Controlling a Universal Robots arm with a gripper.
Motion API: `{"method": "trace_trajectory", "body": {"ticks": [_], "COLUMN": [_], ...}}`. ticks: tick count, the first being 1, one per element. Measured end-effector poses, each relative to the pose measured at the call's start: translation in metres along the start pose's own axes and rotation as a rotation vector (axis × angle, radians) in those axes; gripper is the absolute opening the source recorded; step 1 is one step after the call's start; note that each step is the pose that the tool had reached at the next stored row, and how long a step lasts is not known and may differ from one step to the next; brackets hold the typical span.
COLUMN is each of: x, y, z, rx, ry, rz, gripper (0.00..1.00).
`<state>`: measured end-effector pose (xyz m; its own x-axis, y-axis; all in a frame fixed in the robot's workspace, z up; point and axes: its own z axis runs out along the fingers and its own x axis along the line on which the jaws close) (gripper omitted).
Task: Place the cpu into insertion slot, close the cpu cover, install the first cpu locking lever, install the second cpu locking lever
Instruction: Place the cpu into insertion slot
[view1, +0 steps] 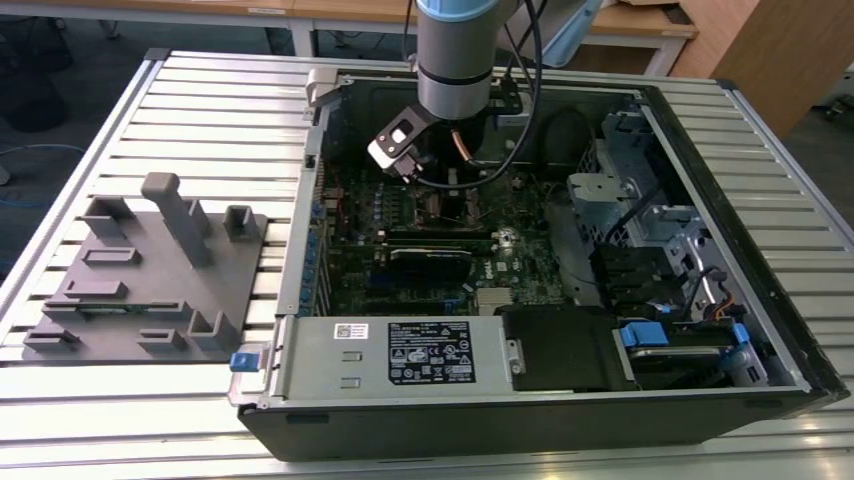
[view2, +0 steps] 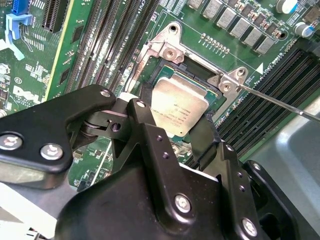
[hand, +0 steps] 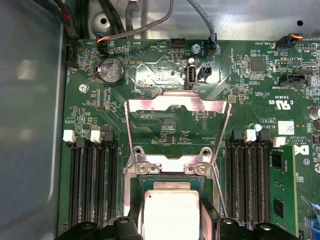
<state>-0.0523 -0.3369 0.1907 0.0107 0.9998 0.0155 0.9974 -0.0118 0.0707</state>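
My gripper (view1: 430, 185) reaches down into the open computer case over the motherboard. Both wrist views show its black fingers (view2: 144, 107) pressed against opposite sides of the cpu (view2: 178, 106), a small square chip with a pale metal top. The gripper (hand: 170, 227) is shut on the cpu (hand: 171, 210). The chip lies flat in or just above the insertion slot (hand: 167, 170), whose dark frame and silvery rim (view2: 200, 75) show around it. The cpu cover (hand: 177, 106), a silvery frame with a window, stands swung open beyond the socket. A thin locking lever (view2: 280, 102) juts out sideways, unlatched.
Long black memory slots (hand: 92, 185) flank the socket on both sides. A grey power supply box (view1: 400, 355) fills the case's near edge, with drive cages and cables (view1: 641, 230) at the exterior view's right. A grey fixture plate (view1: 147, 270) rests on the slatted table outside the case.
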Motion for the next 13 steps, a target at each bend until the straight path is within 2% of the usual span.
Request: {"method": "trace_trajectory", "body": {"ticks": [9,10,13], "x": [0.0000,0.0000,-0.0001], "y": [0.0001,0.0000,0.0000], "z": [0.0002,0.0001,-0.0004], "rx": [-0.0003,-0.0001,0.0002], "ry": [0.0009,0.0005,0.0001], "rz": [0.000,0.000,0.000], "gripper": [0.55,0.62,0.62]}}
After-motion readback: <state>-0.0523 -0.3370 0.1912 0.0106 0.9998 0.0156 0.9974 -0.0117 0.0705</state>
